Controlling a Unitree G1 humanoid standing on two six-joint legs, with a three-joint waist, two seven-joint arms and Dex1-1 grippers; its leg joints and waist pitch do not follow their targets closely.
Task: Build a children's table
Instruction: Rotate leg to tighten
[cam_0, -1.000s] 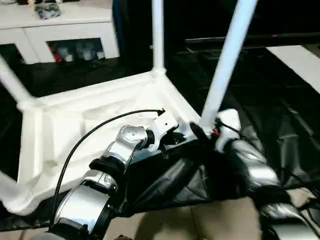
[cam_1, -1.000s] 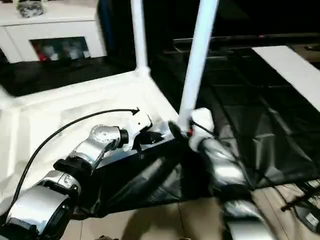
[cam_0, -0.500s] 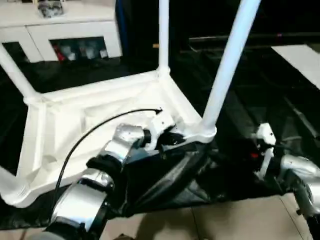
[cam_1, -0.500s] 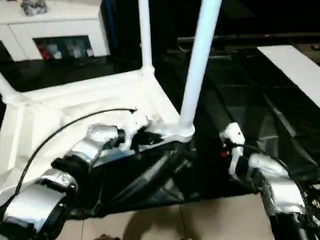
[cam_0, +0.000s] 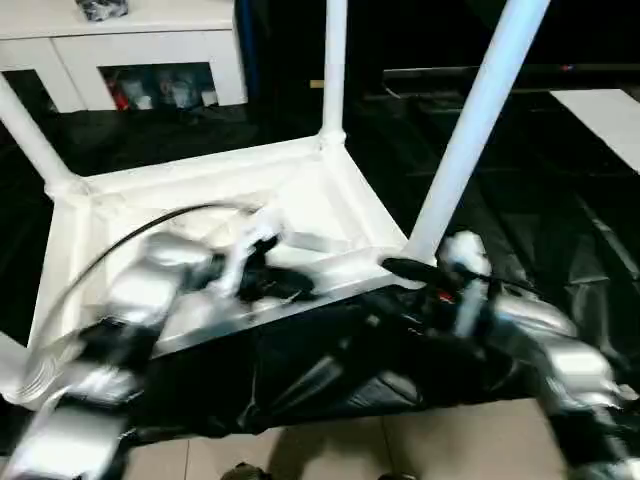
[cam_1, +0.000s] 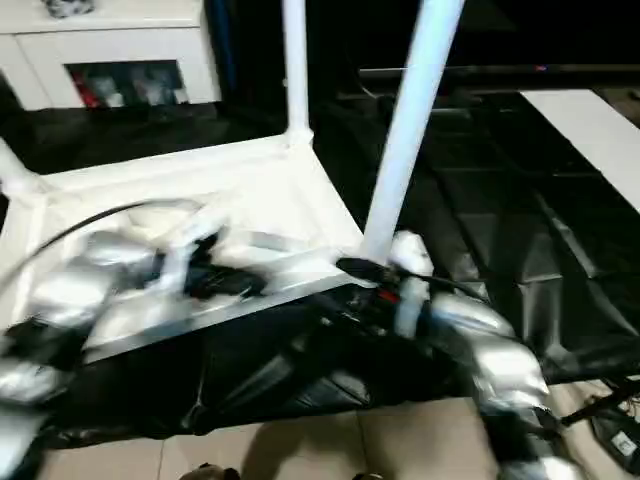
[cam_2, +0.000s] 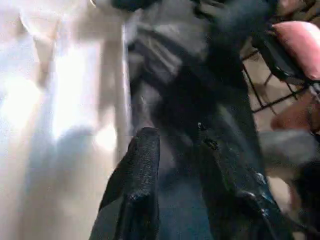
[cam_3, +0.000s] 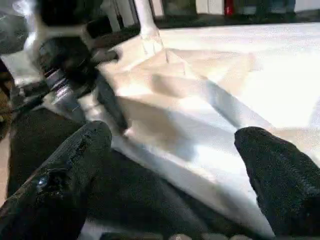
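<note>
On black sheeting, upturned table — legs skyward.

A dim room with a black sheet spread over a tiled floor.

The black sheet lies creased across pale beige floor tiles. At the back stands a white cabinet with small coloured things behind its glass doors. A white board lies off to one side.

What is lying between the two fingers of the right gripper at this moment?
In the right wrist view, the right gripper is open, and the white rim of the overturned children's table runs across the gap between its fingers, above black sheeting.
</note>
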